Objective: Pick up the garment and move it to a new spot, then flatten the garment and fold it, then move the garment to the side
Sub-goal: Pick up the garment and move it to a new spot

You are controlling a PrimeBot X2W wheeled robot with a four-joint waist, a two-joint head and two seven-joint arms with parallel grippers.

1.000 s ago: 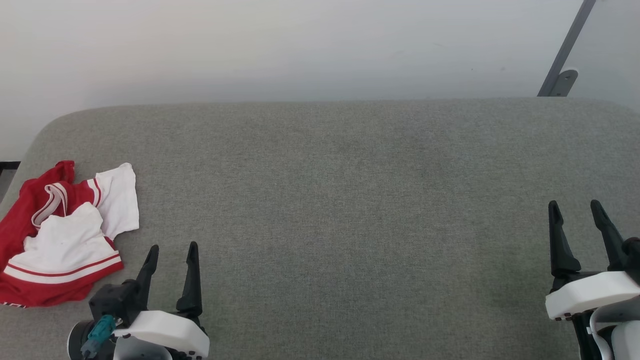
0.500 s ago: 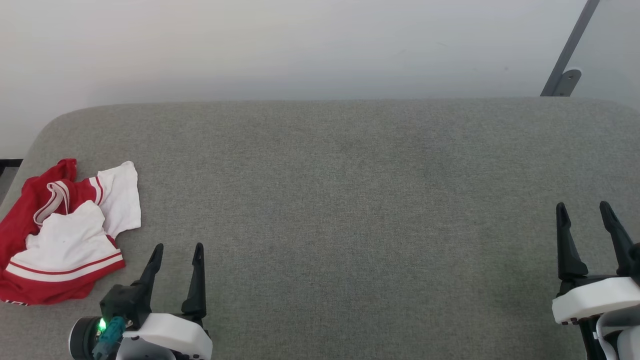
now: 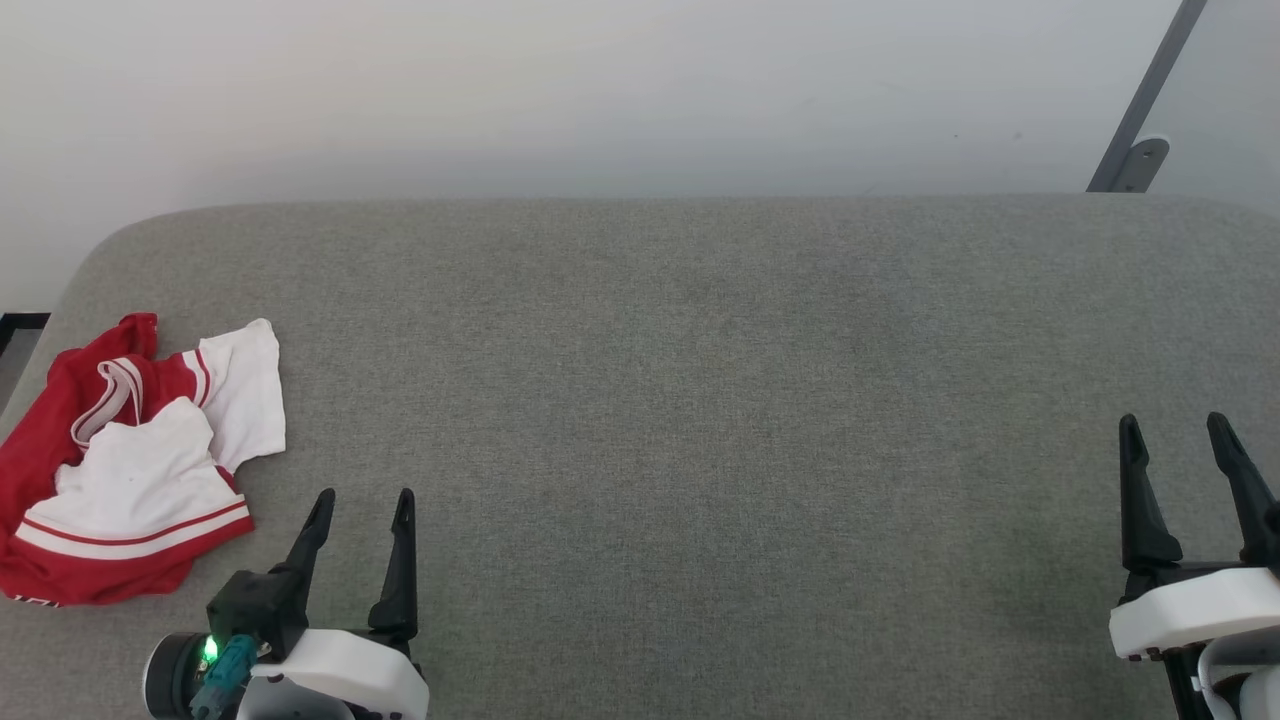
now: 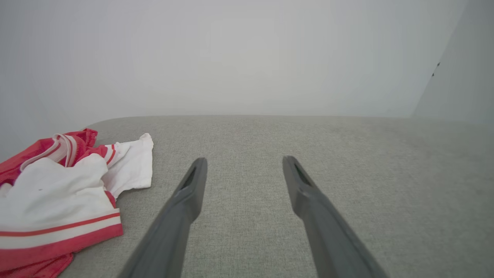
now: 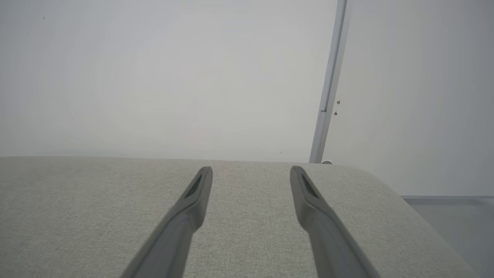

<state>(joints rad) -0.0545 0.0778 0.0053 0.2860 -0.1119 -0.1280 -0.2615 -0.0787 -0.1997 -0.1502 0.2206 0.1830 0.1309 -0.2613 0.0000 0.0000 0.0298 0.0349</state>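
Garment (image 3: 140, 480) comes second in size here. Biggest by far is the one grey fabric-covered table (image 3: 680, 400), which stretches right across in front of the robot and is backed by a pale wall. That single garment, red with white panels and striped trim, lies crumpled at the table's left end, close to the edge, with one white sleeve flopped toward the middle. Nothing about it is flattened or folded, so I judge the task not yet begun.

Smaller again are the two sets of fingers. The left fingers (image 3: 400, 560) hover just beside the shirt's hem, spread wide and empty — likely parked there because theirs is the short reach. The right fingers (image 3: 1135, 500), equally wide and holding nothing, sit well apart at the opposite end. Four fingers in all, then, and one thin metal post (image 3: 1140, 110) behind.
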